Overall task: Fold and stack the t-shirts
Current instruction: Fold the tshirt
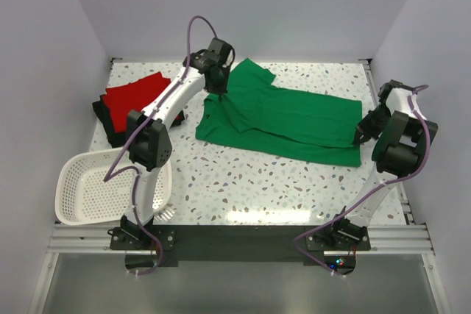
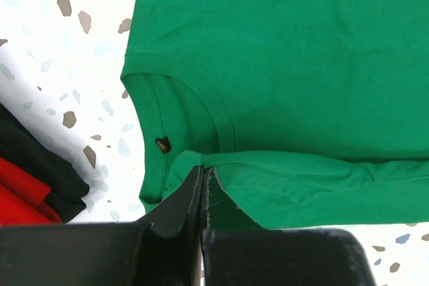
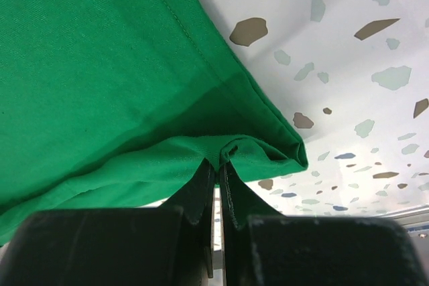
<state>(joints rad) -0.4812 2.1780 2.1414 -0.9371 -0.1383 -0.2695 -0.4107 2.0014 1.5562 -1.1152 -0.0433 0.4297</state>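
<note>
A white basket sits nearest, at the left. Beyond it, on the worktop, the green shirt lies flat with its long axis across, collar left and hem right. The right tool is clamped on the hem corner and the left tool on cloth beside the collar, probably to stretch that edge for folding. At the far left, the red shirt lies folded on the black shirt.

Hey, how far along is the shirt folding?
Done: the red shirt lies folded on the black shirt at the far left. In hand: the green shirt, partly folded, pinched near the collar by the left hand and at a hem corner by the right hand. Left: finish that fold and stack it on the red one.
</note>
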